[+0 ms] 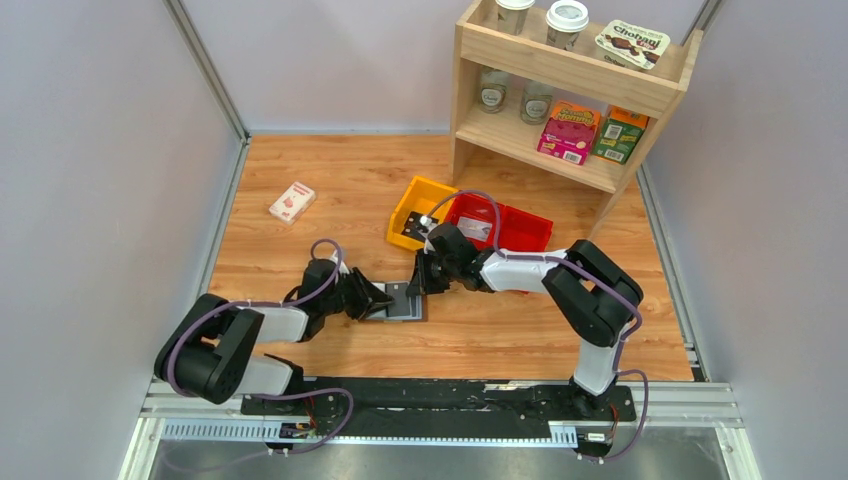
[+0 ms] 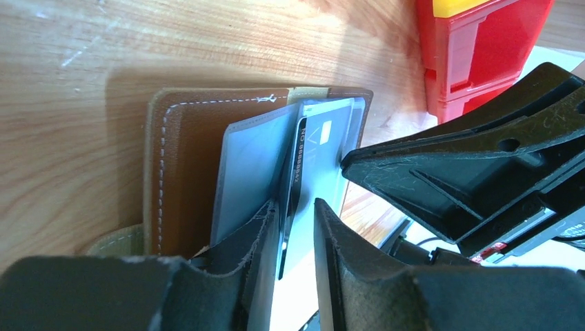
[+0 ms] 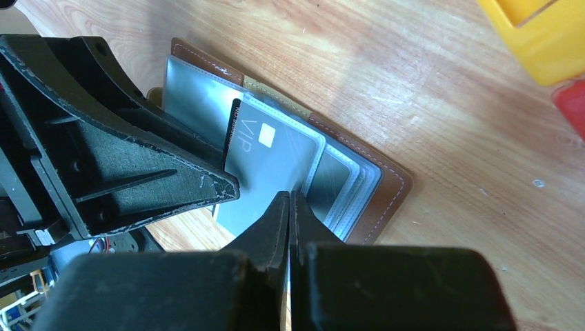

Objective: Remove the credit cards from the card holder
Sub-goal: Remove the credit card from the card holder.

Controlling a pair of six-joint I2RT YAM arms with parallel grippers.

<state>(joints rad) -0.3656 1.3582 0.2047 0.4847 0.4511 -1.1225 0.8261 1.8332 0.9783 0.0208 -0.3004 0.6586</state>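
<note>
Right gripper [image 3: 288,200] is clamped fully shut, tips sitting right at the edge of the top sleeve. Whether there's a sliver of plastic pinched in there, can't tell. Left gripper [image 2: 293,205] has its fingers apart with a sleeve leaf and a card edge standing between them, and it's not clear if it's squeezing or just straddling.

The card holder [image 1: 408,305] lies open on the wooden table [image 1: 330,190] near the front, right between the two grippers coming at it from either side. It's a brown leather-look bifold with pale stitching round the edge and grey-blue see-through sleeves fanned up off it. A grey card [image 3: 269,155] with a little chip square sits in the top sleeve, and its black edge [image 2: 298,162] pokes out.

The top view only gives a small grey patch for the holder, but it has the surroundings: yellow bin [image 1: 405,212] and red bin [image 1: 520,228] just behind the right arm, a white-and-red box [image 1: 291,202] far left, and a wooden shelf [image 1: 560,55] back right. The left wrist view shows the stitching and the small white numbers on the card's black edge. Only the right wrist view reads the VIP lettering
</note>
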